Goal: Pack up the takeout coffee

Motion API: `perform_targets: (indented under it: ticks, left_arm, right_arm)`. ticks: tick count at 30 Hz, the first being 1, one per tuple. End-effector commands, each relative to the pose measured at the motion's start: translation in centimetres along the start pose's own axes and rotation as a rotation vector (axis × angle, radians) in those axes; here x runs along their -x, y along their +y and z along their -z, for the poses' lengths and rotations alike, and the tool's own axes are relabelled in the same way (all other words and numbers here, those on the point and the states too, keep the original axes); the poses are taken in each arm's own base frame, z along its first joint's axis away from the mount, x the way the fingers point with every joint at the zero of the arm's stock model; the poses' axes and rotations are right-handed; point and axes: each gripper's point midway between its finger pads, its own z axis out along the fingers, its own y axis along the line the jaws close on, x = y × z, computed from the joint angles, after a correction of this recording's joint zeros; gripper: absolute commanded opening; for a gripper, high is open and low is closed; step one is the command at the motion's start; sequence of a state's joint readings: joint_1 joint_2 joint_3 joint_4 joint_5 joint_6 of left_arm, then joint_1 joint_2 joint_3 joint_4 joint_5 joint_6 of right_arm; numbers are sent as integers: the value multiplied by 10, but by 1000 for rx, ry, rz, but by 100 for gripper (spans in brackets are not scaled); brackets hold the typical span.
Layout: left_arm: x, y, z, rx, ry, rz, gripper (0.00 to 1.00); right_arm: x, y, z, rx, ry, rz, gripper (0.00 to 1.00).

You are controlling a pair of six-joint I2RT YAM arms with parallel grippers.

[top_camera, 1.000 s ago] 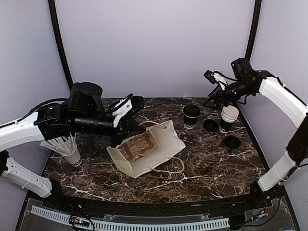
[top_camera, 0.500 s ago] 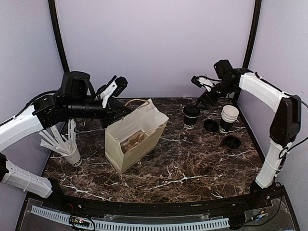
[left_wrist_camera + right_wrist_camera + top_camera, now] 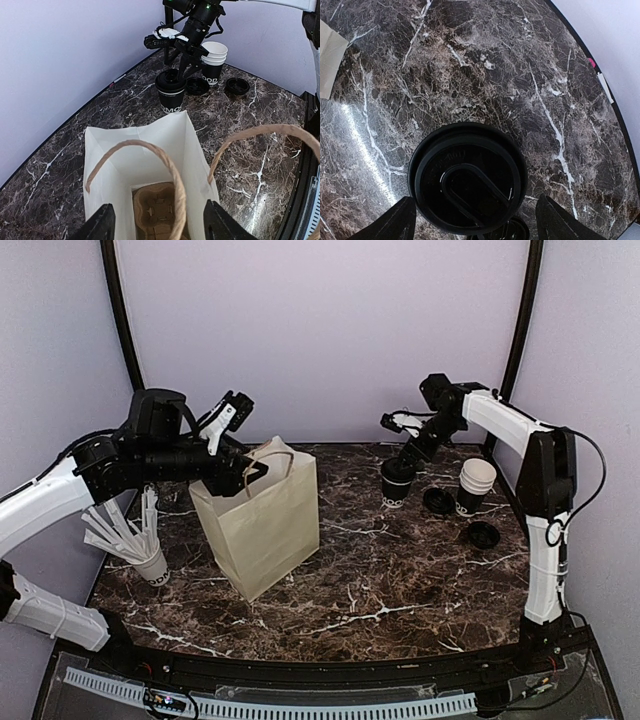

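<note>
The dark printed paper cup (image 3: 467, 177), capped with a round black plastic lid, stands upright on the marble table (image 3: 400, 580) at the back right, well apart from the bag. My right gripper (image 3: 476, 210) hangs directly above it, jaws spread wide to either side of the lid and holding nothing. Just beside the cup sit a stack of white-rimmed paper cups (image 3: 475, 483) and two loose black lids (image 3: 438, 501). The tan moulded-pulp tray (image 3: 155, 212) lies at the bottom of the cream handled paper bag (image 3: 262, 525), which stands upright at centre left. My left gripper (image 3: 160, 225) hovers over the bag's mouth, jaws parted. One twisted-paper handle (image 3: 135, 143) loops between them, not pinched as far as I can tell.

If I close on the lid rather than the wall below it, the lid could pop off or the cup could tip toward the stack. Nothing props the bag, so snagging that handle when my left arm lifts away would drag it over, tray and all.
</note>
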State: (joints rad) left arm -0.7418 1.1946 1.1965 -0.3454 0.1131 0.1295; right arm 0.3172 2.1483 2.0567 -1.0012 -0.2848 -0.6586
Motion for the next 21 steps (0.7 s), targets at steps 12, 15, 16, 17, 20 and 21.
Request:
perform_targets:
  ticks: [12,15,16,17,20,21]
  left_arm:
    - [-13,8,-3,39,8,53,66]
    - [-14,8,-3,38,11,54,66]
    - [-15,8,-3,38,11,55,66]
    - [-15,8,-3,38,13,57,66]
    - [-17,7,-4,34,16,58,66]
    - [-18,7,-5,34,18,58,66]
  right_arm:
    - [-3,1,-8,0,51,45,85]
    - [-2,1,-12,5,48,45,85]
    - [-2,1,-15,9,49,45,85]
    - [-2,3,-17,15,51,45,85]
    - [-4,4,-22,20,61,50,85]
    - [-5,5,-24,21,67,54,84]
